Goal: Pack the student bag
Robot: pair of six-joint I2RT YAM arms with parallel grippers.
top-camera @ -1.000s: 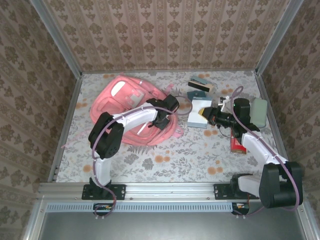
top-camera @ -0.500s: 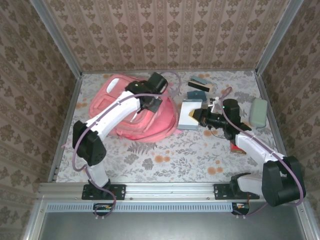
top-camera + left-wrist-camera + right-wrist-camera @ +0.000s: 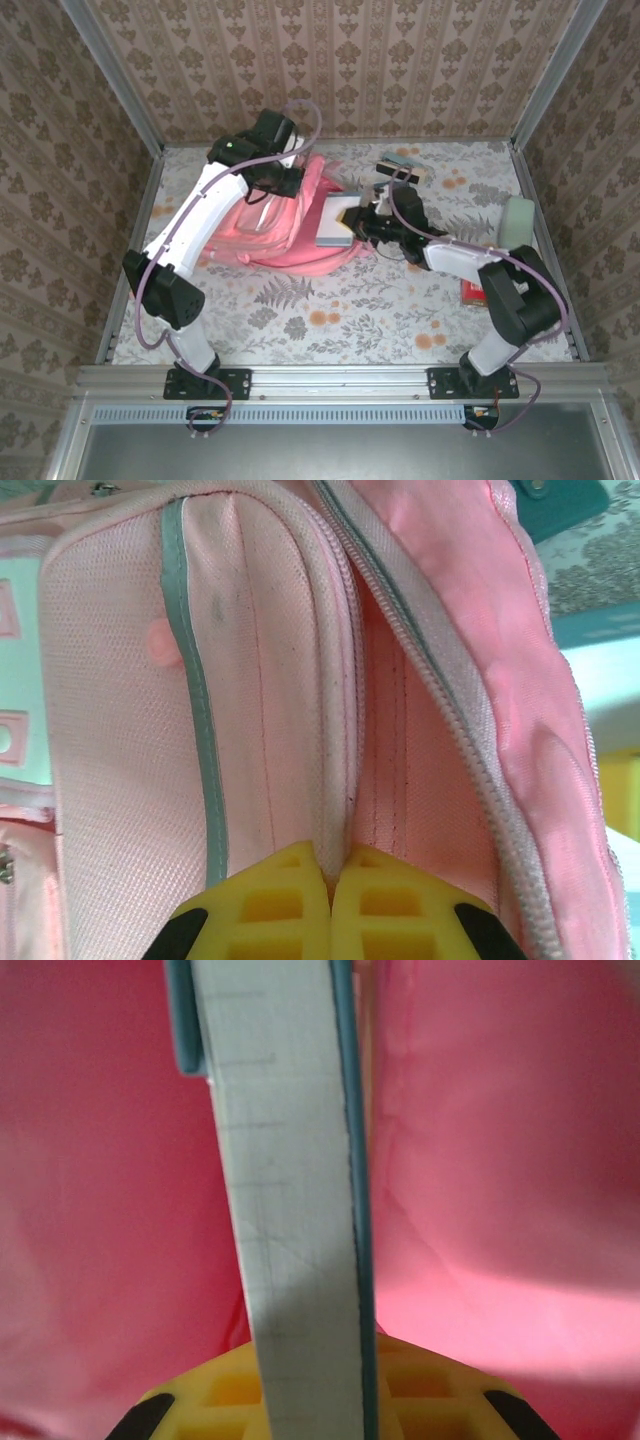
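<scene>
Grippers: my right gripper point(image 3: 300, 1385) clamped a slim book point(image 3: 290, 1210) edge-on, long axis aimed left into the mouth of the student bag point(image 3: 280, 235), far-left on the table point(image 3: 330, 320), its zip rim pinched tight by my left gripper point(image 3: 330, 905).

One bag, several smaller things and two tools are sharing the tabletop.
One student bag point(image 3: 275, 225) is lying on the tabletop point(image 3: 330, 320). One grey-covered book point(image 3: 337, 220) is sitting at the bag's right edge. One dark-and-tan item point(image 3: 403, 166) is lying behind and to the right of the bag. One pale green pouch point(image 3: 517, 218) is lying well to the bag's right, and one red item point(image 3: 472, 291) is lying right of the bag, nearer the arms. Two tools are working: the left tool point(image 3: 272, 182) over the bag's far side, the right tool point(image 3: 362, 222) just right of the bag.
</scene>
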